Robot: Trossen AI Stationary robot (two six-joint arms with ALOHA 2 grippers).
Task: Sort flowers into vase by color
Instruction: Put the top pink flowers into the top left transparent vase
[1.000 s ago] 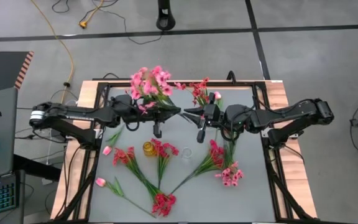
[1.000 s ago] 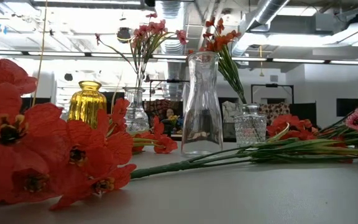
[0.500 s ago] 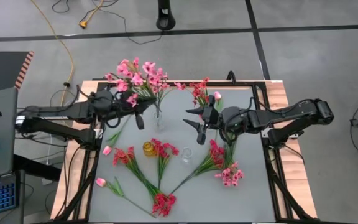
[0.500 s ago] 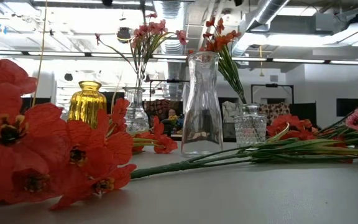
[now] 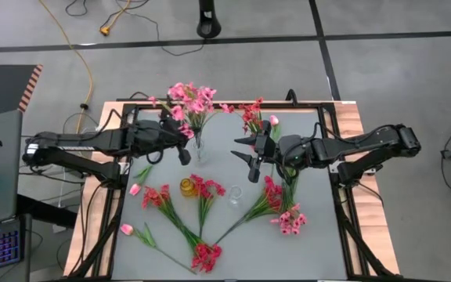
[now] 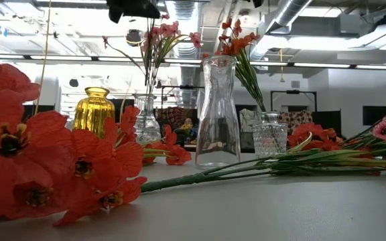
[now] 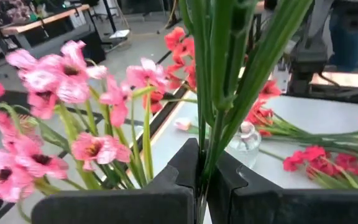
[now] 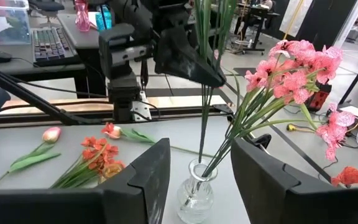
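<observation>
While the left gripper [image 5: 180, 146] pinches pink flowers [image 5: 192, 99] upright, feeding stems into the small glass vase [image 8: 194, 198] far-centre, the right gripper [image 5: 245, 150] waits spread beside it

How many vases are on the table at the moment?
4: a yellow vase, a small clear vase holding pink flowers, a tall empty clear vase, and a cut-glass vase holding red flowers. Others may be hidden.
</observation>
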